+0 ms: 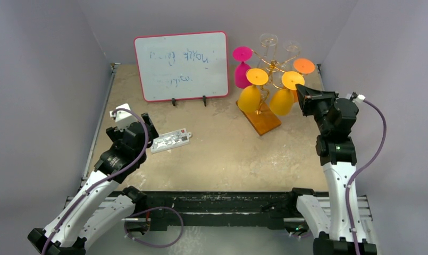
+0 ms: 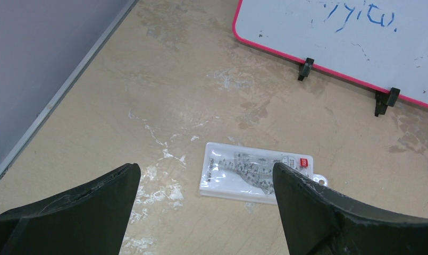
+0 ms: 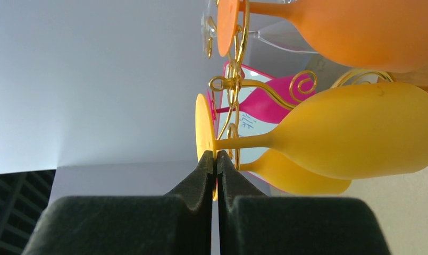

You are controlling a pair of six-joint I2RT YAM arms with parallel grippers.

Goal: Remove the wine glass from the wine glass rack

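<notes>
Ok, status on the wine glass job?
Left gripper open, empty, packet ahead of it. Right gripper shut, tips at yellow glass foot. Glass off rack, held by its foot. Orange glass close alongside.

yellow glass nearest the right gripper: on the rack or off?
Off. That yellow glass hangs upside down, foot up, from the right gripper; the right gripper is shut on its foot.

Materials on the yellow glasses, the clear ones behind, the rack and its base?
Yellow wine glass: opaque, matte, evenly coloured; looks like plastic or silicone, not glass. Clear glasses: transparent, glass or clear plastic, cannot tell. Wine glass rack: thin gold wire with bright highlights, likely plated metal. Its base: orange-brown, slight sheen, looks like varnished wood.
</notes>
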